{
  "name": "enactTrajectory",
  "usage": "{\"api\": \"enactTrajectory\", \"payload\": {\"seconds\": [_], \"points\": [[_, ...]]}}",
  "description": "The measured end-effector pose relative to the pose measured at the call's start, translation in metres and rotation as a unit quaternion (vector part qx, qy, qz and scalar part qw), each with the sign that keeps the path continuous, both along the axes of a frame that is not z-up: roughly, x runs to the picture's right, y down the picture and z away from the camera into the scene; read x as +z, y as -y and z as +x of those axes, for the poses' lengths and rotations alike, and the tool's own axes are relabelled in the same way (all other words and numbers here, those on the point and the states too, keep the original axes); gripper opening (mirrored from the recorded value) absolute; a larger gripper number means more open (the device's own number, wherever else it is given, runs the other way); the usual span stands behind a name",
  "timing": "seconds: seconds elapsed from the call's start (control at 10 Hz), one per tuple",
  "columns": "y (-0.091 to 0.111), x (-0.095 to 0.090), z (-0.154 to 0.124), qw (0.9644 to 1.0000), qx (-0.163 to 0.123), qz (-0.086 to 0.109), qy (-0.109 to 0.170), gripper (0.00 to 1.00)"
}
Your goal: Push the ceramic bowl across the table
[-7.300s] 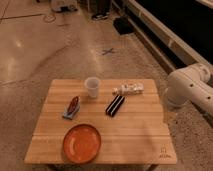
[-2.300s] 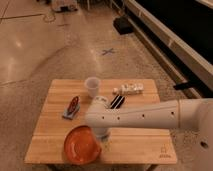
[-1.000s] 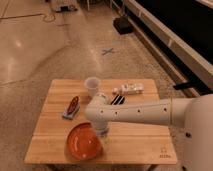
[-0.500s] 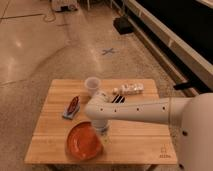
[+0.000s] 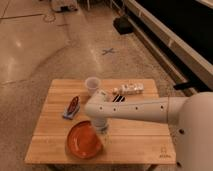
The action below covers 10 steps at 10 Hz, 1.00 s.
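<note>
On the table [image 5: 50, 142], taking the ceramic bowl [image 5: 83, 140] as landmark: it sits near the front edge, left of centre, and a small red-and-blue packet [image 5: 72, 106] lies behind it to its left. Directly behind the bowl stands a translucent cup [image 5: 92, 85]. The gripper [image 5: 102, 129] is down at the bowl's right rear rim; whether its fingers are apart I cannot tell. The bowl has shifted only a little, back and to the right, towards the gripper

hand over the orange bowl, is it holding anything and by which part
Cannot be told. The hand sits low at the ceramic bowl's right rim on the table, mostly hidden by the arm; any hold is unclear.
</note>
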<state>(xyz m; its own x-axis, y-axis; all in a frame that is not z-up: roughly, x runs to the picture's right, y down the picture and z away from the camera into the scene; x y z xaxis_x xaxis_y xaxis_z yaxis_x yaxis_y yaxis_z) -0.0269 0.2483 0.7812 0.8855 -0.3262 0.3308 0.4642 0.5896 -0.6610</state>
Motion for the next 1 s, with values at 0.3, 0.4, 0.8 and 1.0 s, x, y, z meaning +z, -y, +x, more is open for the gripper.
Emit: {"api": "enactTrajectory", "payload": {"seconds": [0.3,0.4,0.8,1.0], "points": [[0.004,0.005,0.001,1.0,-0.002,-0.002,0.001,0.65],[0.006,0.007,0.002,1.0,-0.002,-0.002,0.002,0.65],[0.007,0.013,0.001,0.9999,-0.008,-0.005,0.006,0.65],[0.009,0.016,0.002,0.9999,-0.009,-0.006,0.008,0.65]]}}
